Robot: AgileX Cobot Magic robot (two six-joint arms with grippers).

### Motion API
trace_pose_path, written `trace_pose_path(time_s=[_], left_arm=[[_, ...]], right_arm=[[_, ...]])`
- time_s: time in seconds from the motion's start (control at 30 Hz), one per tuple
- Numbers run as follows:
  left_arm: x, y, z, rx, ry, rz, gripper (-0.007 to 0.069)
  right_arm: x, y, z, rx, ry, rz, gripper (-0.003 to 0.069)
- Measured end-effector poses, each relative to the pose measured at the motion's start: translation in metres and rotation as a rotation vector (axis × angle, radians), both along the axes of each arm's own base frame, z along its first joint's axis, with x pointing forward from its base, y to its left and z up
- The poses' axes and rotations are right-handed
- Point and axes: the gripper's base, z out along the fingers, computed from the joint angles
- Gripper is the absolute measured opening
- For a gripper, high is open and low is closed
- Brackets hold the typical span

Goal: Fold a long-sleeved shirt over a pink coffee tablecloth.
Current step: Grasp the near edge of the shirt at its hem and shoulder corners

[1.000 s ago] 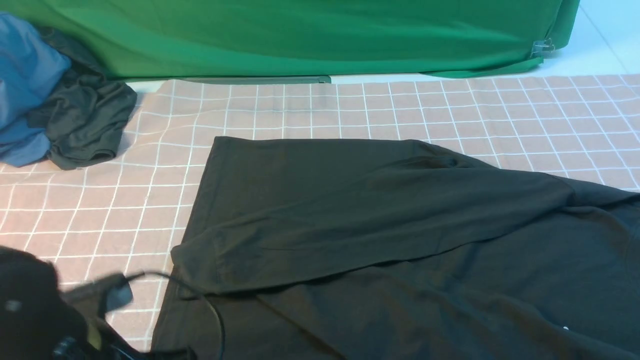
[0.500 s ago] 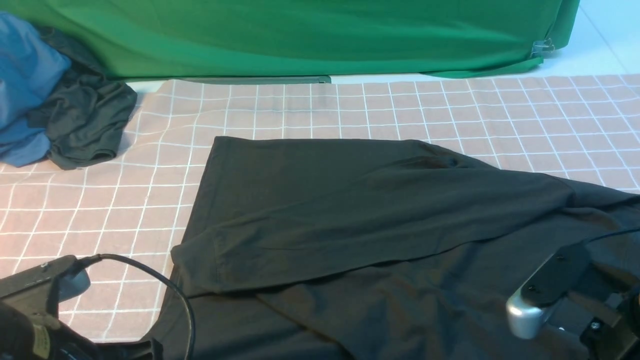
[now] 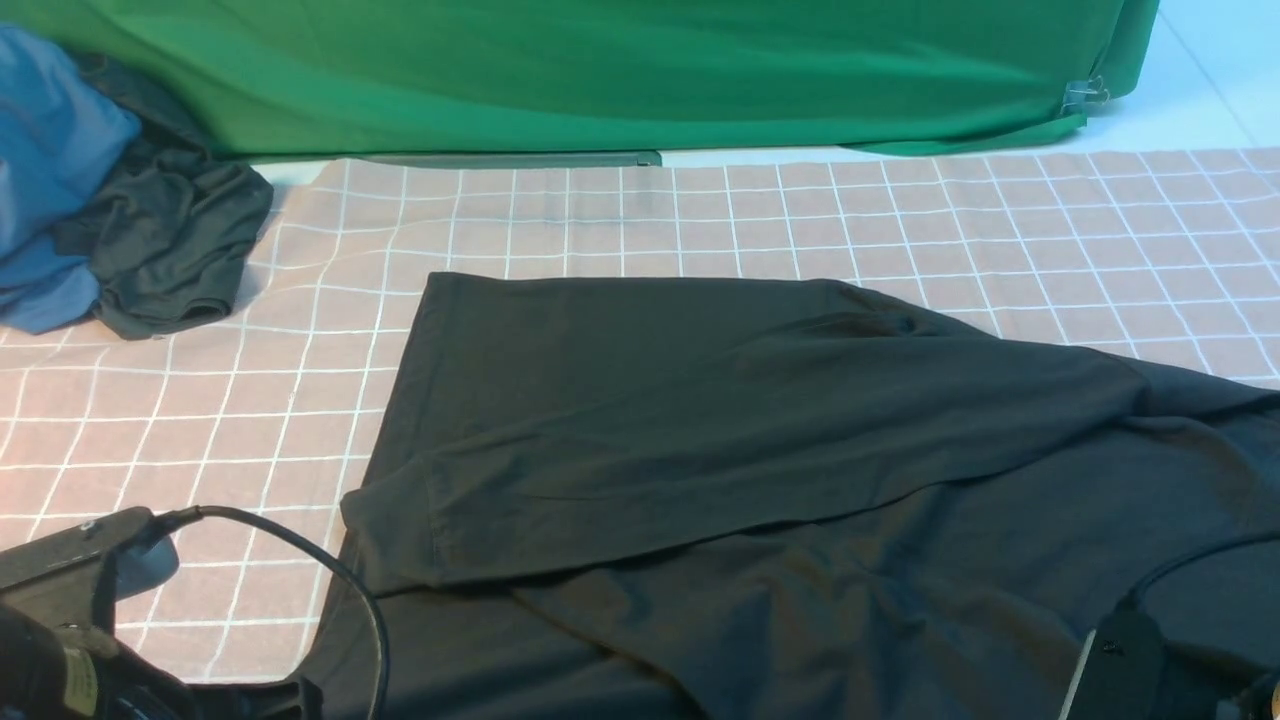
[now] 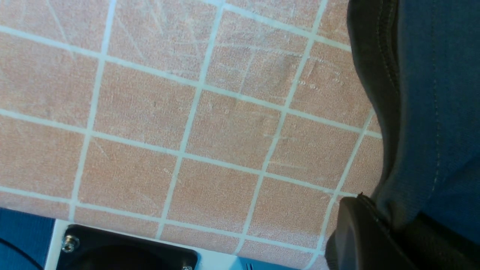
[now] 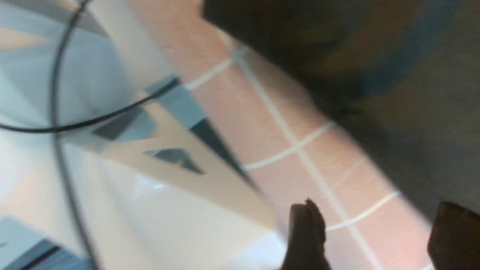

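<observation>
Spread wide over the counter: the pink coffee tablecloth (image 3: 700, 210), gridded in thin white lines, reaching from the far edge toward the near one. On it, toward the near right corner: the long-sleeved shirt (image 3: 700, 420), black and mostly flat, with one broad layer folded over the rest along a slanting lower edge, and soft creases toward the right edge.

Left pincer (image 4: 393, 228) at the near left corner, low over the cloth, at the shirt's hemmed edge. Seemingly clenched on that hem, with fabric running down between a black fingertip (image 4: 356, 232) and the dark part beside it, but only a sliver in view. A black cable (image 3: 330, 580) looping from the left arm (image 3: 70, 580) over the cloth to the shirt's edge.

Right pincer (image 5: 378, 240) released, its two dark fingertips apart with bare pink cloth between them and shirt fabric just beyond, all blurred in the wrist view. Only a sliver of the right arm (image 3: 1120, 660) in the front view, at the near right corner above the shirt.

Along the far edge, a green backdrop cloth (image 3: 600, 70). At the far left corner, a heap of blue cloth (image 3: 50, 170) with a dark grey garment (image 3: 170, 240) bunched against it, well apart from the shirt.
</observation>
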Motion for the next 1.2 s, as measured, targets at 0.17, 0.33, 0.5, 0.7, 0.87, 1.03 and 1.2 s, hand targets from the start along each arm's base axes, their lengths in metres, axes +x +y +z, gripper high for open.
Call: trace_pose_path(time_s=[0.17,0.33,0.5,0.7,0.87,1.03,1.2], left_arm=[[0.002,-0.001,0.000,-0.010,-0.020,0.001,0.0031],[0.002,-0.001,0.000,-0.011,-0.021,0.001,0.0031],[0.002,-0.001,0.000,-0.013,-0.022,0.002,0.0031],[0.003,-0.003,0.001,-0.036,-0.034,0.008,0.0031],[0.004,-0.004,0.001,-0.047,-0.042,0.010,0.0031],[0.004,-0.004,0.001,-0.051,-0.042,0.012,0.0031],[0.006,-0.007,0.003,-0.085,-0.059,0.022,0.0031]], right_arm=[[0.009,0.003,-0.007,-0.003,-0.042,0.009,0.0468],[0.012,0.008,-0.020,-0.036,0.009,0.038,0.0468],[0.008,0.018,-0.026,-0.050,0.030,0.107,0.0468],[0.011,0.024,-0.033,-0.046,0.013,0.131,0.0468],[0.014,0.025,-0.037,-0.066,0.034,0.137,0.0459],[0.015,0.024,-0.038,-0.081,0.032,0.123,0.0299],[0.010,0.021,-0.038,-0.120,0.096,0.094,0.0055]])
